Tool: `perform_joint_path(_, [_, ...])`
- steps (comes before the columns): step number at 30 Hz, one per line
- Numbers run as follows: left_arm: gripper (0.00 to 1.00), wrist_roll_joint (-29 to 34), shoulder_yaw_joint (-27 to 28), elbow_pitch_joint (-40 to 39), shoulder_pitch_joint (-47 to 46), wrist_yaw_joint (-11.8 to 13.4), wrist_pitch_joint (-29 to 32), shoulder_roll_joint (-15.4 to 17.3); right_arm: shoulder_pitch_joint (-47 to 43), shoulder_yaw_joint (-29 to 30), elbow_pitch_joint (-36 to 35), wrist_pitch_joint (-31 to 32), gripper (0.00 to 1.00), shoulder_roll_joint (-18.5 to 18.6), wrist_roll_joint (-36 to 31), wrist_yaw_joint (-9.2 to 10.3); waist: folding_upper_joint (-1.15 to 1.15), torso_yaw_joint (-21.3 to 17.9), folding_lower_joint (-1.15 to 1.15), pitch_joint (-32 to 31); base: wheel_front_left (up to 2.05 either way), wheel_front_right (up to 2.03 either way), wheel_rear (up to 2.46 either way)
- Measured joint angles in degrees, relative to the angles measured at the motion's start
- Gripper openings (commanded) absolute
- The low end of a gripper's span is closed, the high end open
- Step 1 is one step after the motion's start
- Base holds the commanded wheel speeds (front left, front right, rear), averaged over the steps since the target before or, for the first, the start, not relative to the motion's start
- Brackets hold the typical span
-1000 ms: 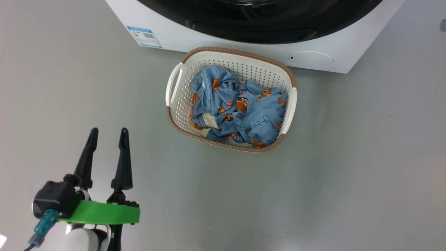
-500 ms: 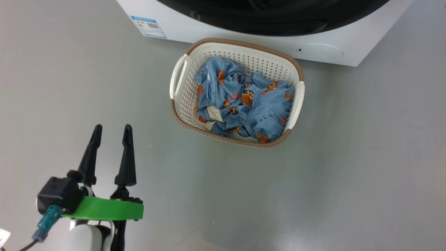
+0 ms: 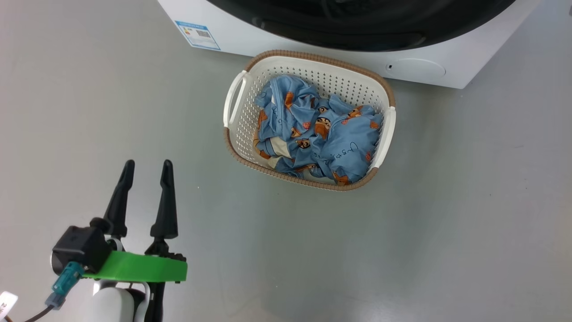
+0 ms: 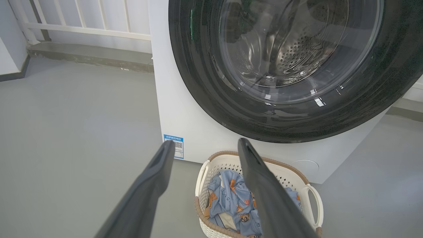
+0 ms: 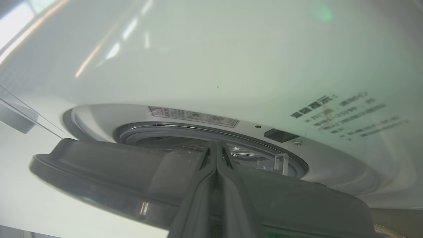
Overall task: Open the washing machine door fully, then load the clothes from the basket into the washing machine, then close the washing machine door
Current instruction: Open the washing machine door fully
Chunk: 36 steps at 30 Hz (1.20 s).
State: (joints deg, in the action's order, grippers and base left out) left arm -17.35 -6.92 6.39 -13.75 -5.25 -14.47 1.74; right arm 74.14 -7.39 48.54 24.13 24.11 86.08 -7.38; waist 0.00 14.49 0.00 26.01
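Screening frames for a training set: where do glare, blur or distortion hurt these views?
Head view: soft even light, the cream perforated plastic basket sharp. Left wrist view: bright reflections on the glossy black round door, open left hand blurred close up. Right wrist view: glare streaks on the white washing machine front, shut right hand out of focus.

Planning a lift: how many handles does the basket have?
2: one handle at the basket's left end, the other handle at its right end. None seems hidden.
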Motion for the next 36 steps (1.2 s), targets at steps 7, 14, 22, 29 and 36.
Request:
perform_joint_path(7, [1.00, -0.09, -0.09, 0.42, 0.00, 0.01, 0.00, 0.00, -0.07, -0.98, 0.46, 0.08, 0.00, 0.18, -0.02, 0.00, 0.00, 0.21, 0.00, -0.44, 0.00, 0.00, 0.00])
perform_joint_path(14, [1.00, -0.51, -0.18, 1.04, 0.03, 0.27, 0.00, 0.00, -0.11, -1.10, 1.79, 3.05, 0.00, 0.57, 0.62, 0.00, 0.00, 0.35, 0.00, -1.30, 0.00, 0.00, 0.00])
perform_joint_path(22, [1.00, -0.52, 0.68, 1.42, 0.63, 0.45, 0.00, 0.00, -3.82, -2.78, 1.88, 6.35, 0.00, 0.14, 0.76, 0.01, 0.00, -0.32, 0.00, -4.36, 0.00, 0.00, 0.00])
perform_joint_path(29, [1.00, -0.30, 1.67, 2.05, 2.63, 0.45, 0.00, 0.01, -8.59, -3.32, 0.91, 8.47, 0.00, -1.66, 1.35, 0.01, 0.00, -1.13, 0.00, -7.67, 0.00, 0.00, 0.00])
perform_joint_path(36, [1.00, 0.67, 2.33, 2.64, 4.85, 0.36, 0.00, 0.02, -13.37, -4.19, -0.03, 11.33, 0.00, -2.42, 2.91, 0.01, 0.00, -1.15, 0.00, -11.14, 0.00, 0.00, 0.00])
